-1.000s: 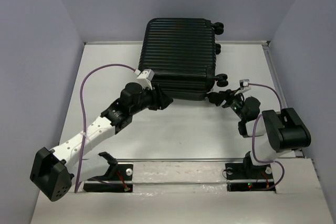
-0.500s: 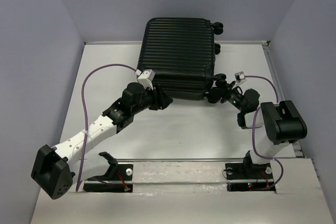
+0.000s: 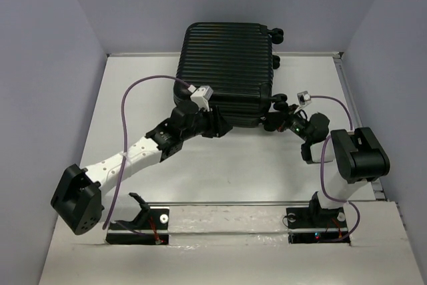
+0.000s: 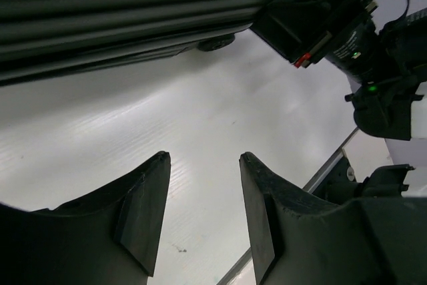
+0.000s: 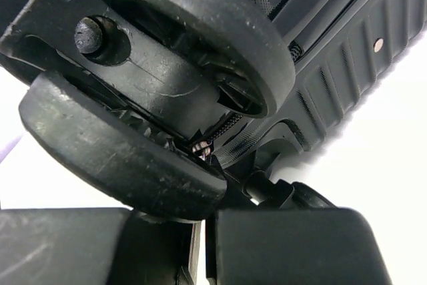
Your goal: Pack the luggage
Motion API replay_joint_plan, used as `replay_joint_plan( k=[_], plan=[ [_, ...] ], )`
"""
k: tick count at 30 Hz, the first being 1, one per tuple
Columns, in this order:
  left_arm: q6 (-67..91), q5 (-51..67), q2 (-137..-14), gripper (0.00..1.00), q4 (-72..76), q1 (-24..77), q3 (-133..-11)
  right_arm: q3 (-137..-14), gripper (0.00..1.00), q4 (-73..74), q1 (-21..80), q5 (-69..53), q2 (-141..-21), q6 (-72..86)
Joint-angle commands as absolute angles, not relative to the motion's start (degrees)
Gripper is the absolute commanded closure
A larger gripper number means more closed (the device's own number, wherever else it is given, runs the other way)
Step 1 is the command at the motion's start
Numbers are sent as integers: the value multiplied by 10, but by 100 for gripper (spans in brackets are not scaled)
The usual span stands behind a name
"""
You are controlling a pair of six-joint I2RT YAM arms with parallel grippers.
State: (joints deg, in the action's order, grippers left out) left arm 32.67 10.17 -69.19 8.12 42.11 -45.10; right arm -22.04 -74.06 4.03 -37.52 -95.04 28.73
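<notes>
The luggage [image 3: 227, 71] is a black ribbed hard-shell case, lying closed at the back middle of the table. My left gripper [image 3: 224, 129] stands open at its near edge, with only bare table between the fingers [image 4: 203, 158]; the ribbed shell [image 4: 100, 25] fills the top of the left wrist view. My right gripper [image 3: 272, 123] is at the near right corner, its jaws shut [image 5: 203, 221], with the twin caster wheel [image 5: 153, 118] right above its fingertips. No held thing shows between them.
More small wheels [image 3: 277, 33] stick out on the luggage's right side. A raised rail [image 3: 343, 78] borders the table on the right and a metal strip [image 3: 227, 203] crosses in front of the arm bases. Grey walls close in on three sides.
My left arm has slid to the right along the luggage's near edge. My right gripper has moved in to the corner wheel and gone from open to shut.
</notes>
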Motion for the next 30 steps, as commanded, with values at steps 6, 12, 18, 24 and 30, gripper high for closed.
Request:
replay_joint_plan(
  k=[6, 12, 18, 24, 30],
  plan=[
    [330, 145, -822, 44, 157, 463, -642, -199, 93, -983, 40, -365, -935, 321],
    [317, 141, -959, 44, 124, 499, -808, -121, 93, -983, 47, -333, -909, 340],
    [304, 131, -1085, 44, 53, 512, -949, -86, 93, -970, 52, -321, -881, 352],
    [287, 129, -1137, 44, 6, 526, -1012, -78, 93, -862, 118, -289, -803, 331],
    [261, 114, -1153, 46, -52, 529, -1049, -83, 93, -637, 186, -190, -660, 272]
  ],
)
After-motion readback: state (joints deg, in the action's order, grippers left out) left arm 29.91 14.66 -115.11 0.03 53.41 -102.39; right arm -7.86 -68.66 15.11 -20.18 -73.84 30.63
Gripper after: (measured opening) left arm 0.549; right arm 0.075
